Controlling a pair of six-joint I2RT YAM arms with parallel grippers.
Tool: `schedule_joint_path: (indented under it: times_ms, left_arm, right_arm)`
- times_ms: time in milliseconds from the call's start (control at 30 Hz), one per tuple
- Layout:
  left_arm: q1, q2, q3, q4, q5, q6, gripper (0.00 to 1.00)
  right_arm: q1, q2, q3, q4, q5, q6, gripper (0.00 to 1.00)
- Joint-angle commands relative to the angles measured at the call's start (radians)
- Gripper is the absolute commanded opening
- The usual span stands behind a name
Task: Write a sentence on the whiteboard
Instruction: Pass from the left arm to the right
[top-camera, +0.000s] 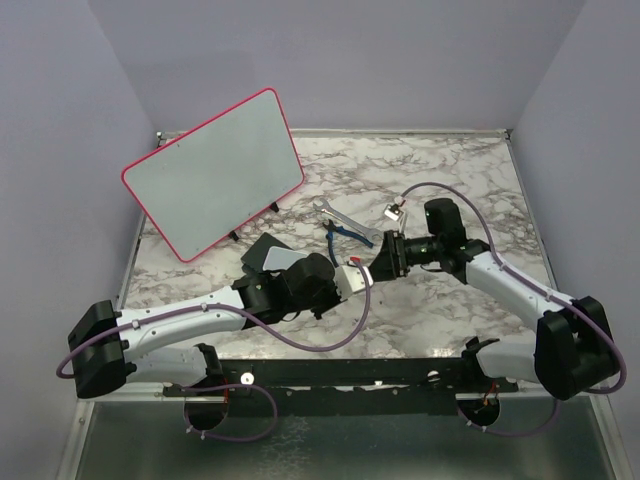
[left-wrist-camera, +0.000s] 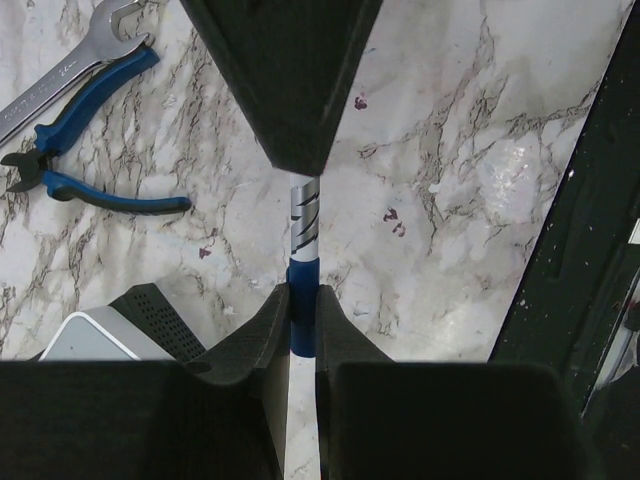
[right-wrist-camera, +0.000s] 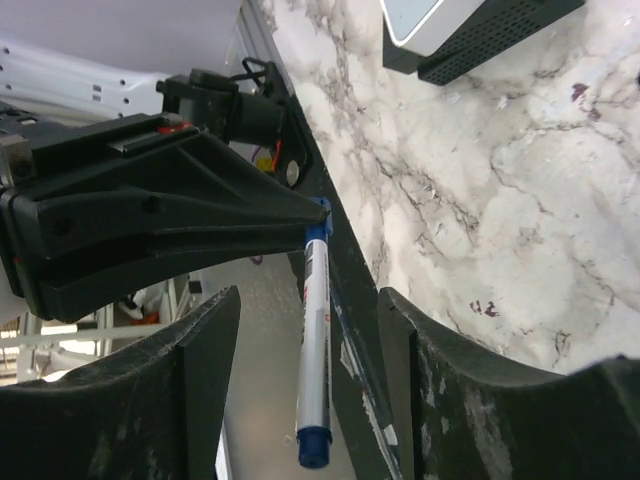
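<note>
left gripper (left-wrist-camera: 303, 300) clamping the marker (left-wrist-camera: 303, 225), right gripper (right-wrist-camera: 308, 305) gaping around it; whiteboard (top-camera: 215, 170) showing only in the top view

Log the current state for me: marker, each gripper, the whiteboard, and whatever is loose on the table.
marker: blue-capped, off the table, spanning between the two grippers
left gripper: shut on the marker at its blue band
right gripper: open, fingers on either side of the marker, gaps on both sides
whiteboard: propped tilted at the far left, no writing visible
pliers: blue-handled, lying beside the wrench
eraser: on the table near the left gripper
</note>
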Motion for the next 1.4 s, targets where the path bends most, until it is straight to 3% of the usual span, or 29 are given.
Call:
schedule_joint_path:
  times_ms: [0,367,1000,1367]
  left_arm:
    - [-0.004,-0.006,-0.009,0.013,0.056,0.012,0.00]
    - [-0.004,0.019,0.001,0.001,0.057,0.014,0.00]
    - [-0.003,0.035,0.019,-0.028,0.048,0.021,0.00]
    - [-0.003,0.042,0.029,-0.045,0.042,0.019,0.00]
  right_arm:
    - [0.045,0.020,0.025,0.002,-0.020,-0.002,0.58]
    - [0.072,0.029,0.020,0.014,-0.022,-0.001,0.33]
    - [0.086,0.044,0.035,-0.085,0.007,-0.089,0.21]
    - [0.099,0.040,0.036,-0.090,0.035,-0.094,0.09]
